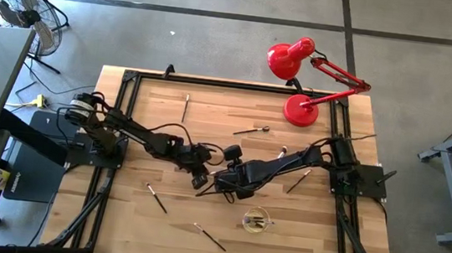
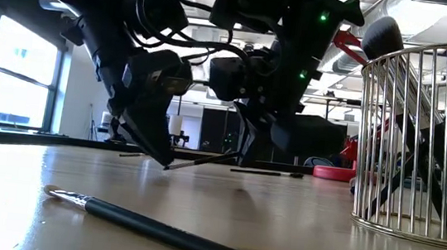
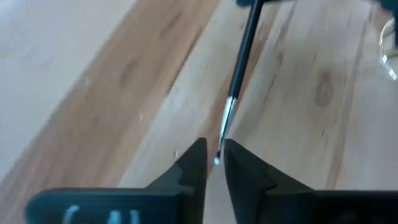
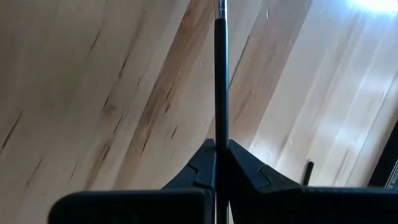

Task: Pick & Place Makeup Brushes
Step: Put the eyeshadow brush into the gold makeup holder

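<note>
Six makeup brushes (image 1: 156, 197) loose on table (image 1: 150, 127), right hand (image 4: 216, 163) clenched on one, left hand (image 3: 216, 163) slightly parted at its tip.

Both claws meet mid-tabletop (image 1: 152, 110) on one makeup brush (image 3: 239, 74): right claw (image 4: 216, 163) at its handle, left claw (image 3: 214, 160) at its tip. Wire cup (image 1: 256, 221) sits nearer the front, lamp (image 1: 307, 76) behind at right.
</note>
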`<state>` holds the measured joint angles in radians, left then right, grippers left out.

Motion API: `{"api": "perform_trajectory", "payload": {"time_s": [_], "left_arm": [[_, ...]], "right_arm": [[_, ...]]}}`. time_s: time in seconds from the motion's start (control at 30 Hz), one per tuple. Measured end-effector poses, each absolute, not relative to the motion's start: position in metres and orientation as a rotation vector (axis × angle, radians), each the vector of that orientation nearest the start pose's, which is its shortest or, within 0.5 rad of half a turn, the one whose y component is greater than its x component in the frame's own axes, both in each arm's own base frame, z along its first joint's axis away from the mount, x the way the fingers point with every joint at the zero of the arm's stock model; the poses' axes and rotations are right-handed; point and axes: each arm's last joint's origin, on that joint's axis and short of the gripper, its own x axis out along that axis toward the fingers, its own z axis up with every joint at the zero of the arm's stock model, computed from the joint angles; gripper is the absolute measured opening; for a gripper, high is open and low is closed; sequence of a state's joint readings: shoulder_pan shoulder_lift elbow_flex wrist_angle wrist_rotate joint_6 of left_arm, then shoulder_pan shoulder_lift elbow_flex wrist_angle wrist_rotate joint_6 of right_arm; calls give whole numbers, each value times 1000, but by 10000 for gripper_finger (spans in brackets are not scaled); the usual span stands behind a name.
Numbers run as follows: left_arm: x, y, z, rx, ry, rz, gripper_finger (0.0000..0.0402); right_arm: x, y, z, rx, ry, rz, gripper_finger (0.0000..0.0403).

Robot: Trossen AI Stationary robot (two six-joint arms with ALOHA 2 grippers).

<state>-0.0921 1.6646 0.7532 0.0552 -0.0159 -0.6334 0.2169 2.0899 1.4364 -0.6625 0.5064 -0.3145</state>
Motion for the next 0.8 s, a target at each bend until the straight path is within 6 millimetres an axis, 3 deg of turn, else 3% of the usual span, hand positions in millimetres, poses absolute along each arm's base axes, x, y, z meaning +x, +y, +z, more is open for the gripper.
{"api": "perform_trajectory", "payload": {"time_s": [0.17, 0.33, 0.53, 0.67, 0.8], "left_arm": [[305, -25, 137, -486, 822, 251, 96], [298, -22, 150, -431, 780, 347, 108], [287, -19, 153, -384, 847, 411, 108], [282, -19, 150, -389, 900, 437, 108], [282, -19, 150, -393, 905, 435, 108]], "right_arm": [[394, 71, 141, -757, 1324, -93, 11], [377, 65, 146, -783, 1452, -210, 10], [356, 51, 180, -622, 1486, -396, 12], [328, 42, 210, -467, 1381, -524, 10], [282, 42, 234, -248, 1198, -635, 10]]}}
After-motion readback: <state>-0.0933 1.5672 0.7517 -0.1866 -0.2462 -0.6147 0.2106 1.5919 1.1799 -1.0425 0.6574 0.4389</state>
